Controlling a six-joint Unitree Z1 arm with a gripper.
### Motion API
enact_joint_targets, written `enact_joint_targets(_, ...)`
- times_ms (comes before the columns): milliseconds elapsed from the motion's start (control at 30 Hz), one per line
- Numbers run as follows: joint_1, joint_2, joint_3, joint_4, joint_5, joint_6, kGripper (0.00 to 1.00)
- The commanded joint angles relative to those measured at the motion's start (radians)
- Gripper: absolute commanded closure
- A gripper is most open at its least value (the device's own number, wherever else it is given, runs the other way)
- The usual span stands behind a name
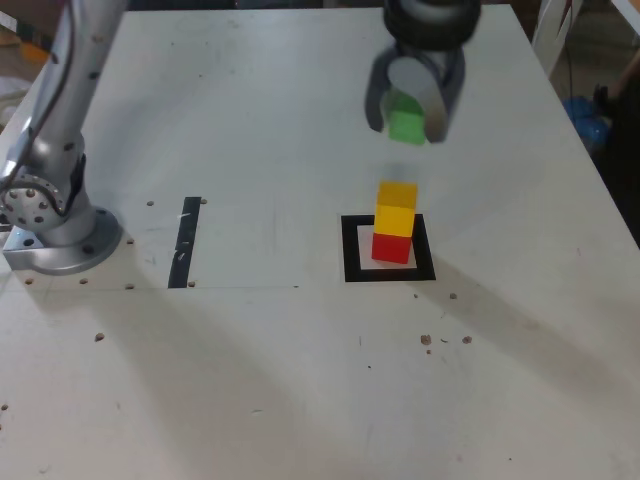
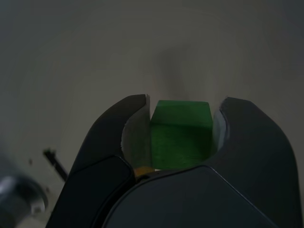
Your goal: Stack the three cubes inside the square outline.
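Two cubes, yellow cube [image 1: 397, 207] on red cube [image 1: 392, 247], occupy the square outline [image 1: 351, 250]; above, the gripper [image 1: 409, 122] clamps the green cube [image 1: 407, 123].

A wide white table [image 1: 300, 380] fills nearly the whole room from here, its top scuffed and dotted with small screw holes and brownish specks. Soft shadows fall across its near half. Past the far right corner in the exterior view stands something blue [image 1: 585, 115] beside a white frame [image 1: 553, 30]. Cardboard-brown clutter [image 1: 22, 45] sits beyond the left edge.
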Motion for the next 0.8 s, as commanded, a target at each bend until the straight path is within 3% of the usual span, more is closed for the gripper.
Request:
enact_joint_targets(0,-0.019,-0.035,0.001,0.035,-0.001,-0.039,0.93)
enact_joint_targets(233,-0.087,-0.093,-0.012,0.132,-0.041,-0.178,0.94)
enact_joint_targets(467,-0.150,-0.071,-0.022,0.130,-0.116,-0.285,0.94)
enact_joint_targets(767,-0.189,-0.034,0.019,0.123,-0.138,-0.378,0.94)
